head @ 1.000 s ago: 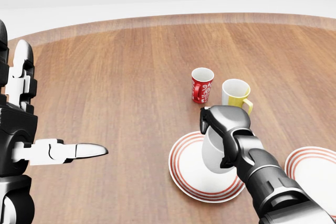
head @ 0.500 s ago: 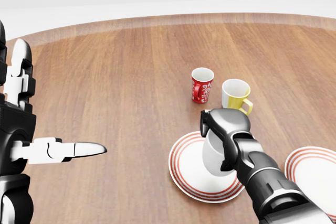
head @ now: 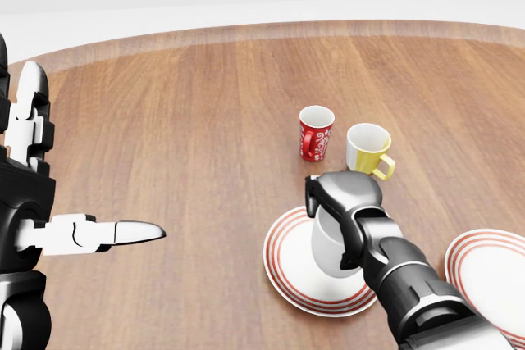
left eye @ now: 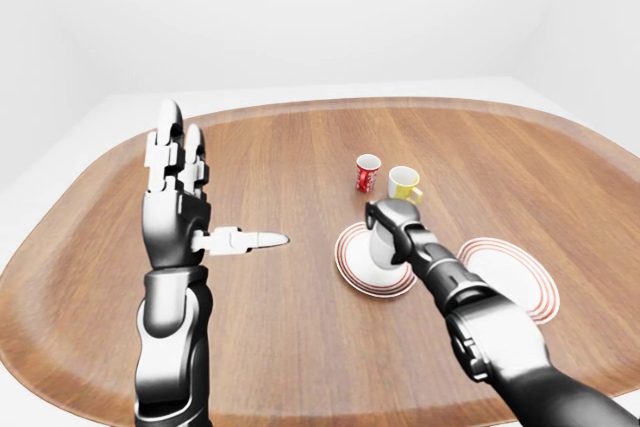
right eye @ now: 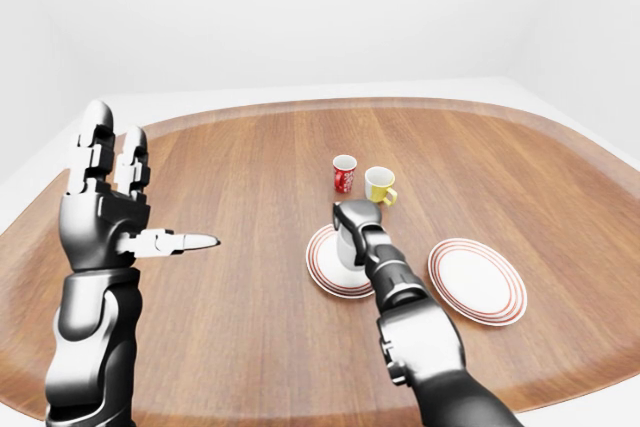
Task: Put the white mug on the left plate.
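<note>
On the wide oval wooden table, near the middle of the head view, my right hand is clamped around the plain white ceramic mug, fingers wrapped over its upper part from above and the side, so that only the lower body of the mug shows below my dark knuckles. The mug sits over the left white plate with red concentric rings, inside the rim; its base looks to be at or just above the plate's surface, and I cannot tell whether it is actually touching. My right forearm runs down to the bottom right of the head view and hides part of the plate. Above the plate in that view stand a red mug with a white swirl pattern and, just to its right, a yellow-handled mug with a pale inside, both upright and apart from my hand. The second red-ringed white plate lies to the right of the first, well apart from the mug. My left hand is raised at the left of the left-eye view, its fingers together and pointing straight up and the thumb pointing sideways toward the plates, holding nothing.
</note>
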